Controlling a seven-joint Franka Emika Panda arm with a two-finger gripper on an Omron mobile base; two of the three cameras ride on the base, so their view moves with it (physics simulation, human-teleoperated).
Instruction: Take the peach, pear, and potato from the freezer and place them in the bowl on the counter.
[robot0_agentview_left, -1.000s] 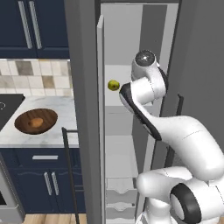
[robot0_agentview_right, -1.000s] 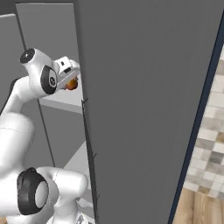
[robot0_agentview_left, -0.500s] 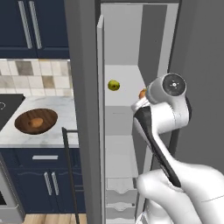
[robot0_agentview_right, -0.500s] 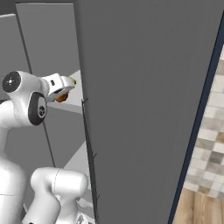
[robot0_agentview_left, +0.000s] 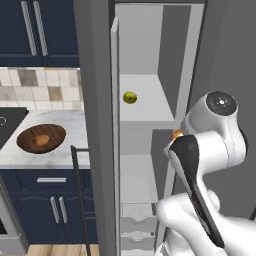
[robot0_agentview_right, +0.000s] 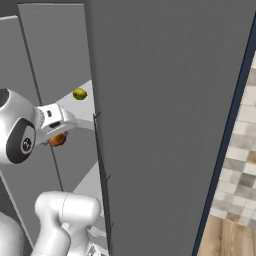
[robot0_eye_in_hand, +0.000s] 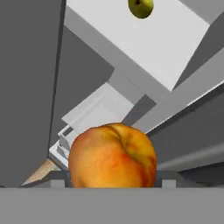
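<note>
Hand view first: the jaws are clamped on the peach (robot0_eye_in_hand: 113, 156), which sits big and orange right at the bottom of the picture, so I've got a solid hold as far as I can judge. Behind it I can see the white freezer shelf with the pear (robot0_eye_in_hand: 140, 7) sitting on it up top, well apart from what I'm carrying.

What changed in the last second: the arm has swung back out of the freezer (robot0_agentview_left: 150, 60). A second ago the hand was up by the shelf near the pear, now the wrist is pulled lower and toward the base, and in the right base view the gripper (robot0_agentview_right: 59, 135) is out in front of the open compartment with the peach (robot0_agentview_right: 57, 139) tucked under it. In the left base view I only catch an orange sliver of the peach (robot0_agentview_left: 175, 134) behind the elbow. The pear (robot0_agentview_left: 130, 97) hasn't budged on its shelf.

So for the task: peach is out, and it needs to travel left to the bowl (robot0_agentview_left: 30, 133) on the counter (robot0_agentview_left: 70, 152). There's already a brownish lump in the bowl, I'd guess the potato (robot0_agentview_left: 42, 140). If that's right, pear is the last one. The open freezer door edge stands between me and the bowl, so I'll swing around it carefully.
</note>
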